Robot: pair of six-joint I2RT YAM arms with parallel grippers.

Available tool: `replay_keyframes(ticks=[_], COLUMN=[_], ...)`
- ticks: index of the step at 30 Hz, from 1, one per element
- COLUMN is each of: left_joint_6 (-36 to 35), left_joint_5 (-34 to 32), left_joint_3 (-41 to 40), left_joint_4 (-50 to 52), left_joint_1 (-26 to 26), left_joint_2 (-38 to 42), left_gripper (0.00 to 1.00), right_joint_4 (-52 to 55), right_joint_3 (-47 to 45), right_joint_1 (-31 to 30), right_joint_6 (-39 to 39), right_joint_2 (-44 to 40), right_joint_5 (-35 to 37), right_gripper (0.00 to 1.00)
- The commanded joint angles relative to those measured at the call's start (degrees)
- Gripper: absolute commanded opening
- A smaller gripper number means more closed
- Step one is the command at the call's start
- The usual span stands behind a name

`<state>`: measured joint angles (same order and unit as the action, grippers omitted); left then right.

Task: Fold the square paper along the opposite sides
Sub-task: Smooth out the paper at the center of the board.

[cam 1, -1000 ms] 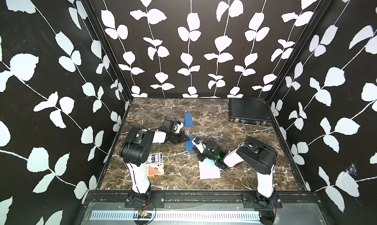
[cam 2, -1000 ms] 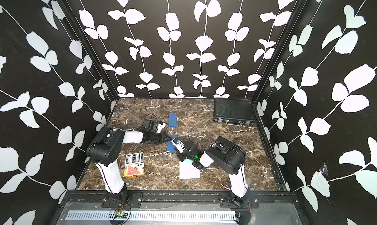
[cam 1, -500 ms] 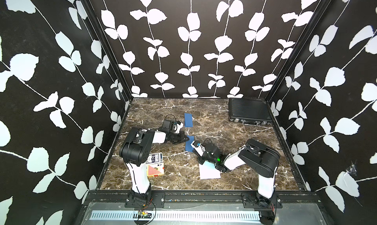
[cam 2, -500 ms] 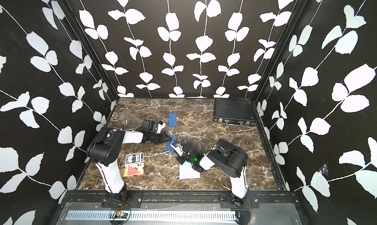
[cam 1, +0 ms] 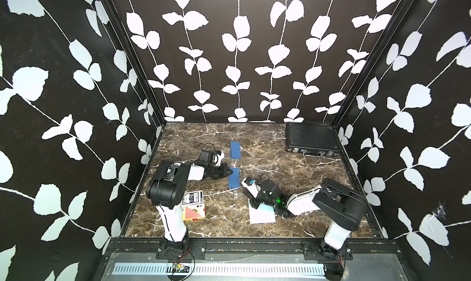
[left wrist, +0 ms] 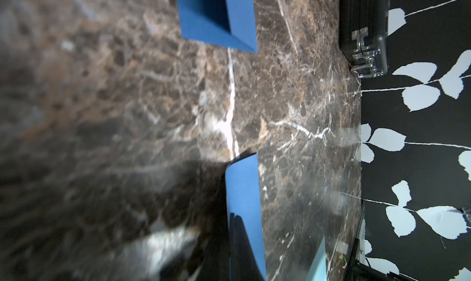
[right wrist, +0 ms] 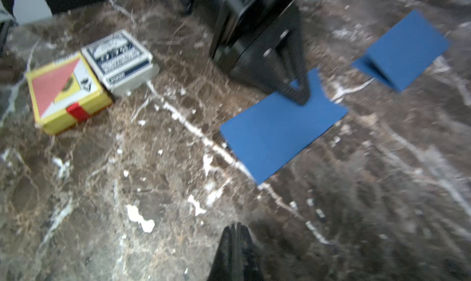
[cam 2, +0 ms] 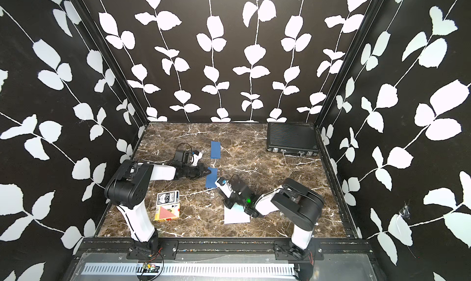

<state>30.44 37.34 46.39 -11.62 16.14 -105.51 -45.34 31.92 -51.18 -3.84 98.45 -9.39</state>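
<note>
On marble: two blue papers, one pale sheet, two boxes; left gripper, right gripper closed.

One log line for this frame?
left fingers shut, tip on near blue paper | right fingers shut, empty

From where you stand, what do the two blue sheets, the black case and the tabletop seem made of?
Nearer blue sheet and farther blue sheet: matte paper or thin card; sharp creases, lifted flap. Black case: ribbed shell, probably plastic or metal, with shiny metal latches. Tabletop: glossy brown marble look with white veins; stone or printed laminate, cannot tell.
</note>
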Motion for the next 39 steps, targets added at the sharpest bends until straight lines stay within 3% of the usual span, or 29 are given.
replay_keyframes(ticks=[1, 6, 12, 18, 30, 39], left_joint_6=[2.0, 3.5, 4.5, 5.8, 5.2, 5.7], left_joint_5=[-4.3, -4.2, -4.6, -3.6, -3.4, -3.8], left_joint_3=[-4.0, -5.2, -5.7, -4.8, -5.1, -7.3], left_joint_4=[5.2, 4.8, 4.3, 2.4, 2.7, 0.8], left_joint_1=[0.7, 3.5, 5.0, 5.4, 5.3, 5.2], left_joint_2=[1.1, 0.8, -0.3, -2.3, -3.0, -2.7], left_gripper=[0.0, 0.0, 0.0, 0.0, 0.0, 0.0], right_joint_4=[-2.9, -5.2, -0.1, 1.2, 2.5, 1.2], right_joint_3=[4.4, 14.1, 21.2, 21.4, 17.0, 15.5], right_joint_1=[2.8, 6.3, 6.4, 5.8, 4.4, 4.4], right_joint_6=[1.2, 2.3, 2.8, 2.4, 3.4, 4.5], right_joint_2=[1.7, 12.3, 17.6, 19.8, 21.7, 23.4], right_joint_5=[1.1, -2.3, -3.2, -0.8, 12.0, 14.8], right_gripper=[0.0, 0.0, 0.0, 0.0, 0.0, 0.0])
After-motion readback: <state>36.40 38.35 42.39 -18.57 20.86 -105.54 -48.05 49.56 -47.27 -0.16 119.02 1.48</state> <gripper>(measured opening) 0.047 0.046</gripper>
